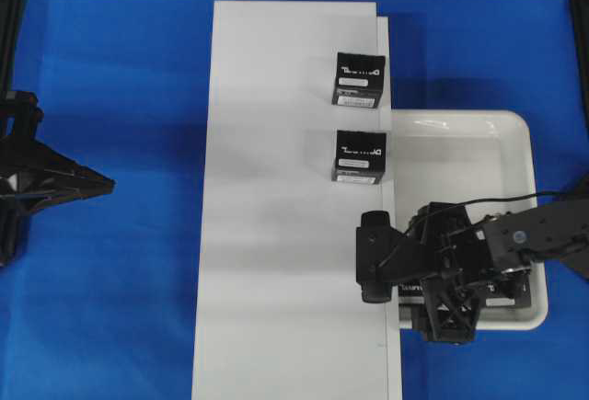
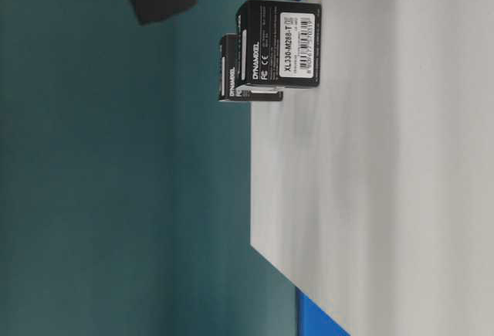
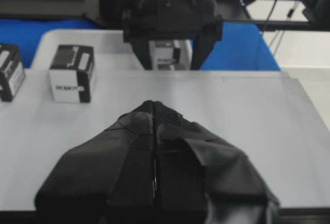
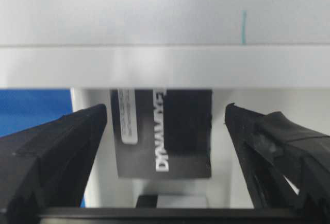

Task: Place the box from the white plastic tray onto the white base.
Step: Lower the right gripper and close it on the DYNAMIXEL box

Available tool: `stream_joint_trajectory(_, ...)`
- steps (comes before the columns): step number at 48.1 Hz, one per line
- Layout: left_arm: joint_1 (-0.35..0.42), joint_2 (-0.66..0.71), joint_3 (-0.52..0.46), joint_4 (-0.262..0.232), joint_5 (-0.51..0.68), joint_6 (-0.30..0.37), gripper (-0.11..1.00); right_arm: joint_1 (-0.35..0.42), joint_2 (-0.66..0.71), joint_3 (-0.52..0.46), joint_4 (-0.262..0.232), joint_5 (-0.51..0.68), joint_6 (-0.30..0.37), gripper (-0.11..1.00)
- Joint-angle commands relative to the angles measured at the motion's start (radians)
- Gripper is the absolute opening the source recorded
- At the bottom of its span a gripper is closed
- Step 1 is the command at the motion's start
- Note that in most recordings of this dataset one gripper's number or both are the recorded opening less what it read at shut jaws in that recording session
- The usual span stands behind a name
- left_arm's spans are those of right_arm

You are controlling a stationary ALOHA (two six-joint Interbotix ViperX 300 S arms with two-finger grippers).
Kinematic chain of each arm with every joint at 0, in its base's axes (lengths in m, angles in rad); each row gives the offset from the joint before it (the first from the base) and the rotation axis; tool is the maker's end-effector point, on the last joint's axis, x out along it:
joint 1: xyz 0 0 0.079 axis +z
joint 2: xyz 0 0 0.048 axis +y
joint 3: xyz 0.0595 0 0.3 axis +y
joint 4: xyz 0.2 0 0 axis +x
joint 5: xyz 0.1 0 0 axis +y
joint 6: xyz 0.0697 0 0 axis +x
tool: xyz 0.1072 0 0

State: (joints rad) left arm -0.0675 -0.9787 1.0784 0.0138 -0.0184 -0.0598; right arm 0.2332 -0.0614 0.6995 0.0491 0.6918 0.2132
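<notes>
Right end effector [image 4: 165, 126]: fingers stood wide apart, one on each side of the box, not touching it; arm reached in over the tray from the right of the overhead view.
Box [image 4: 165, 134]: was in the white plastic tray [image 1: 460, 124], at the tray's near corner next to the base edge, between the open fingers; "DYNAMIXEL" lettering and white label strip seen in right wrist view.
White base [image 1: 276, 234]: lay on the blue surface [image 1: 110, 69], just left of the tray.
Other boxes: two black boxes [image 1: 359, 79] [image 1: 360, 156] stood on the base near its right edge, one behind the other.
Left end effector [image 3: 153, 112]: fingers pressed together, nothing between; was over the blue surface to the left of the base, well apart from the tray.
</notes>
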Motion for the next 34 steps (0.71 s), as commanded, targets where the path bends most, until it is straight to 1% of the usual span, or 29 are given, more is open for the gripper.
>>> stream_joint_trajectory(1,0.003,0.005,-0.029,0.002,-0.005,0.000,-0.07,-0.003,0.026,-0.003,0.000,-0.020,-0.002,1.00)
stream_joint_trajectory(19,0.002,0.005,-0.028,0.002,-0.005,-0.002,-0.07,-0.002,0.031,0.017,0.002,-0.028,0.005,1.00)
stream_joint_trajectory(24,0.002,0.005,-0.029,0.003,-0.005,-0.002,-0.07,-0.003,0.031,0.015,0.003,-0.028,0.008,0.98)
stream_joint_trajectory(26,0.003,0.005,-0.029,0.002,-0.005,-0.002,-0.07,-0.003,0.031,0.015,0.005,-0.025,0.008,0.94)
stream_joint_trajectory(29,0.003,0.005,-0.029,0.002,-0.005,-0.002,-0.07,-0.003,0.031,0.015,0.006,-0.021,0.009,0.84)
stream_joint_trajectory(34,0.003,0.005,-0.029,0.002,-0.005,-0.002,-0.07,-0.003,0.031,0.012,0.012,-0.003,0.008,0.60)
